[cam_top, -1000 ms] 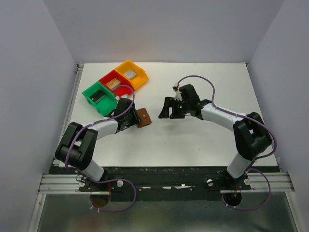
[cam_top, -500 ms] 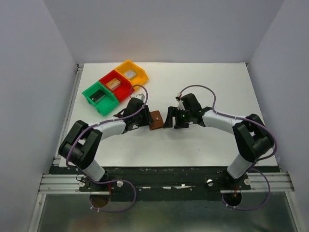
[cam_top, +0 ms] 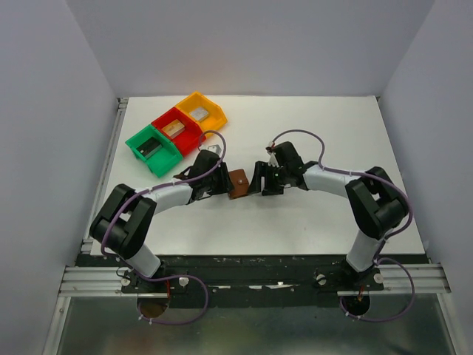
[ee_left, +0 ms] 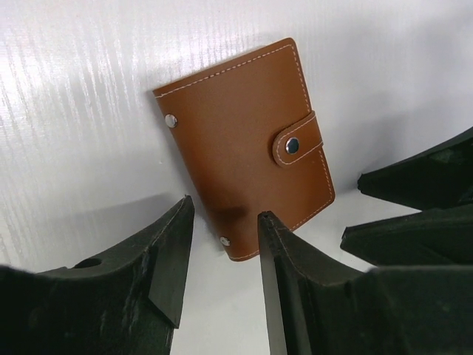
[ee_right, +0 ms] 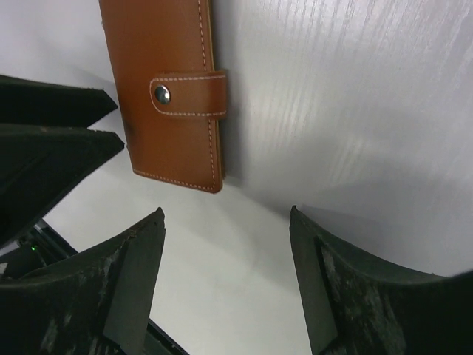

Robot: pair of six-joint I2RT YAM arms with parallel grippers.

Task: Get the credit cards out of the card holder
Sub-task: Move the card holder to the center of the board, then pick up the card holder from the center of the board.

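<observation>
The card holder (ee_left: 244, 148) lies flat and closed on the worktop (cam_top: 295, 214), about in the middle, between the two arms. Its snap tab (ee_right: 188, 95) is fastened, so no credit cards can be seen; I judge they are inside.

The left end effector (ee_left: 224, 222) is released. Its fingers stand apart over the near corner of the holder and do not clamp it.

The right end effector (ee_right: 225, 214) is also released, its jaws wide with only bare worktop between them, just beside the edge where the tab closes.

The two come from opposite sides, probably so that one can pin the holder while the other unfastens the tab.
</observation>
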